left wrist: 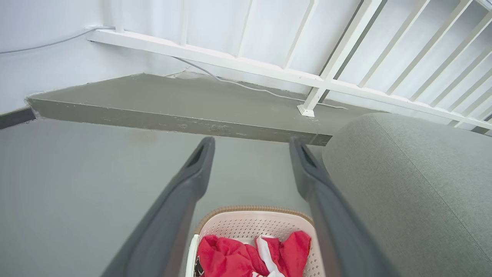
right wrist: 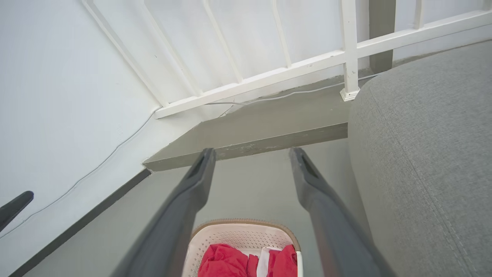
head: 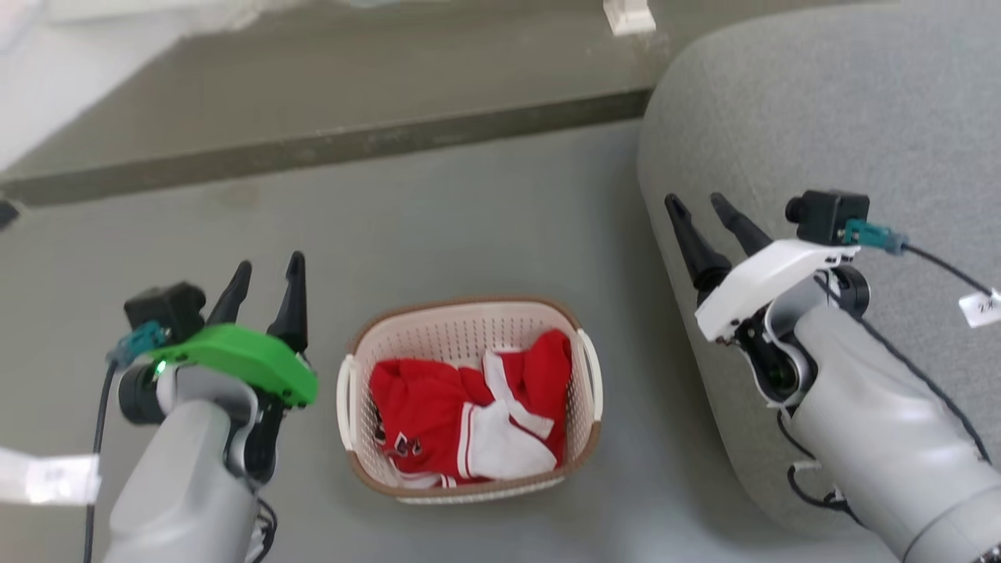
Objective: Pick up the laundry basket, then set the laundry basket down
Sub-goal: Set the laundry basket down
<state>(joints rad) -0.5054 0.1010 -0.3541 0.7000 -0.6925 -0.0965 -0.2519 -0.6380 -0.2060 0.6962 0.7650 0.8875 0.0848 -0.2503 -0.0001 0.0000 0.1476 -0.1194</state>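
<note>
The laundry basket (head: 450,332), cream-white and perforated with a brown rim and white side handles, stands on the grey floor in the middle of the head view. Red and white clothes (head: 469,414) lie bunched inside it. My left gripper (head: 270,266) hovers to the basket's left, open and empty. To the basket's right, in front of the grey sofa, my right gripper (head: 694,199) is likewise open and holds nothing. Both are apart from the basket. The left wrist view shows the basket (left wrist: 250,227) low between the left gripper (left wrist: 251,141) fingers. In the right wrist view the basket (right wrist: 238,236) lies below the right gripper (right wrist: 252,151).
A grey upholstered sofa (head: 821,117) bulges close on the basket's right. Beyond the basket a raised concrete step (head: 313,148) crosses the floor, with a white railing (left wrist: 319,80) and a cable on it. A white wall (right wrist: 57,96) closes the left side.
</note>
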